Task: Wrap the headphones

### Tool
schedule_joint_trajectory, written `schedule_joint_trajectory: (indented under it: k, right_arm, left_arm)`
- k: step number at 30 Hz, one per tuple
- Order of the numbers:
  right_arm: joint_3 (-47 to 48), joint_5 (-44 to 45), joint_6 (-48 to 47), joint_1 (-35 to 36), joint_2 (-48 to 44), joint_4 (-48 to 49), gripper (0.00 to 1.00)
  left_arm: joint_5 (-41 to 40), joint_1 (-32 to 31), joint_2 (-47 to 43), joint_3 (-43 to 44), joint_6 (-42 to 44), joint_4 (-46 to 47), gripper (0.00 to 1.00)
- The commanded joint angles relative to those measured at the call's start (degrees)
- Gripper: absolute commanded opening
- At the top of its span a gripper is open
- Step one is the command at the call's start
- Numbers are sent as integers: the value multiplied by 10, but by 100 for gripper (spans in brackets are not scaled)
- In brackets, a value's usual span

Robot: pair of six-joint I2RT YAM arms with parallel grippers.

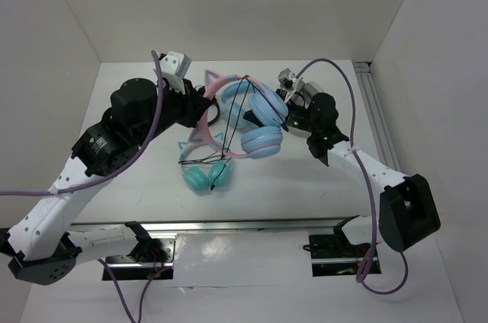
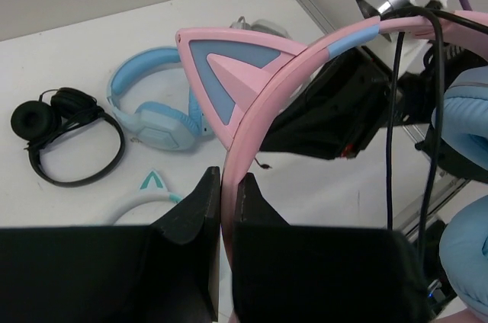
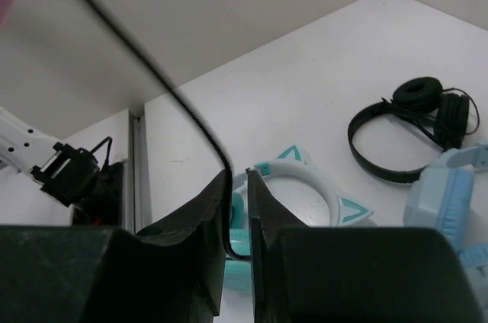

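Left wrist: pink band of headphones (image 2: pixel 267 87) pinched in left gripper (image 2: pixel 227 184); cable (image 3: pixel 152 71) btwn slightly parted right gripper (image 3: pixel 238 184) fingers.

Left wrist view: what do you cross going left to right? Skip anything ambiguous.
black headphones → all-light-blue headphones → pink cat ear of the held headphones → their thin black cable → light blue ear cup

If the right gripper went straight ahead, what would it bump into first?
Likely nothing close; the teal cat-ear headphones lie well below the right gripper; the black cable threads its jaws. Depth is unclear.
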Motion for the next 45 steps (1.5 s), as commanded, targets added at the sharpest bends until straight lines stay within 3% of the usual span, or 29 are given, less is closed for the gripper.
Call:
schedule_joint_trajectory:
  k: [1,4,7,10,32,45]
  right_arm:
    - [-9,-1,39,25,-2,113,22]
    - [-15,11,46,40,18,125,26]
    - [-30,22,51,46,41,152,38]
    - [-35,22,56,46,62,170,39]
    - [-77,38,86,62,189,281,40]
    - [-83,64,32,73,177,193,39]
  left_arm:
    - [-8,1,13,31,-41,98,0]
    - [-33,1,28,46,-47,98,0]
    - [-46,1,40,73,-47,91,0]
    - [-46,1,45,82,-47,91,0]
    - [-108,1,51,160,-37,24,0]
    - [-121,1,51,159,-26,18,0]
